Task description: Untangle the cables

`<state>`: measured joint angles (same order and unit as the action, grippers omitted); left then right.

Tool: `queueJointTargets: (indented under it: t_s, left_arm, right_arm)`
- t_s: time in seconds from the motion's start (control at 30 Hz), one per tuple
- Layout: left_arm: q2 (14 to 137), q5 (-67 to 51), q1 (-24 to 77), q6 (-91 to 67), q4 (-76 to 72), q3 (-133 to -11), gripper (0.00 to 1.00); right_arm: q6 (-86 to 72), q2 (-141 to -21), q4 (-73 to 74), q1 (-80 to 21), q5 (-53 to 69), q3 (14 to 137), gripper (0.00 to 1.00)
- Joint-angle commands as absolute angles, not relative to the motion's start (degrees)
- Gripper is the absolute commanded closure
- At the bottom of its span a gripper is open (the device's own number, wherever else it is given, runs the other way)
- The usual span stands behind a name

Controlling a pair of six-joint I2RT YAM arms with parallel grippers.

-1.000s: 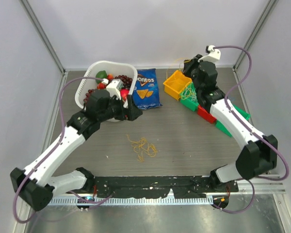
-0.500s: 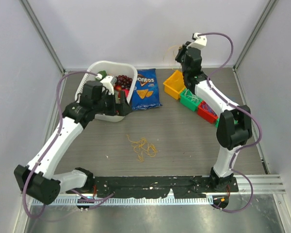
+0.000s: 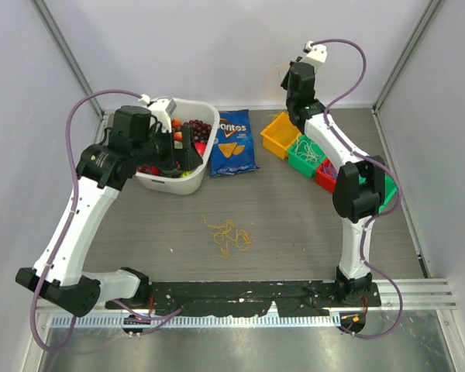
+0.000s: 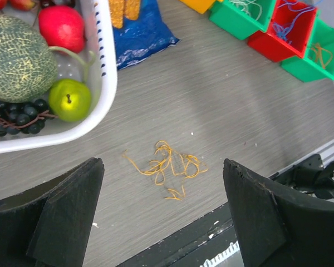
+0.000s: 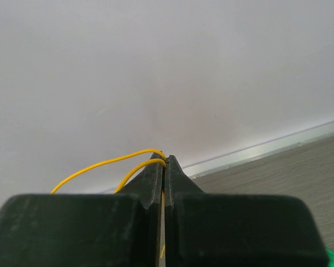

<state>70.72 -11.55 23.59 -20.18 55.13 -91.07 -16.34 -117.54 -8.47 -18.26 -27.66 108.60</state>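
Yellow cable (image 5: 111, 160) in R gripper (image 5: 164, 161), tips together.

Chip bag (image 3: 294, 225) between basket (image 3: 214, 146) and bins (image 3: 281, 136)

A loose tangle of thin orange-yellow cables (image 3: 227, 235) lies flat on the surface (image 3: 294, 225), its strands looped over one another. One yellow cable (image 5: 89, 167) hangs pinched in the closed right end effector (image 5: 163, 161), high by the back wall, bowing out in two arcs. Whitish strands (image 4: 256, 6) lie in a green bin (image 4: 234, 25), blue strands (image 4: 295, 16) in the red bin (image 4: 270, 50), and orange strands (image 4: 321, 53) in another green bin (image 4: 300, 69).
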Motion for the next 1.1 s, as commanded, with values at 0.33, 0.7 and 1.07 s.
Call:
queueJointTargets:
  t_s: [0.33,0.7,1.07]
  left_arm:
    - [81.21,-9.49,23.55,-12.40,63.98,-105.37,0.09]
    - [82.00,-7.30,23.20,-10.55,63.54,-106.70,0.08]
    - [84.20,-7.91,22.94,-11.86,63.37,-109.68,0.08]
  right_arm:
    - [-19.59,-125.24,-4.57,-17.23,-30.24,108.64,0.99]
    - [-30.76,-124.91,-0.35,-11.95,-19.86,101.19,0.99]
    - [-28.21,-126.03,5.96,-11.16,-17.05,101.32,0.99]
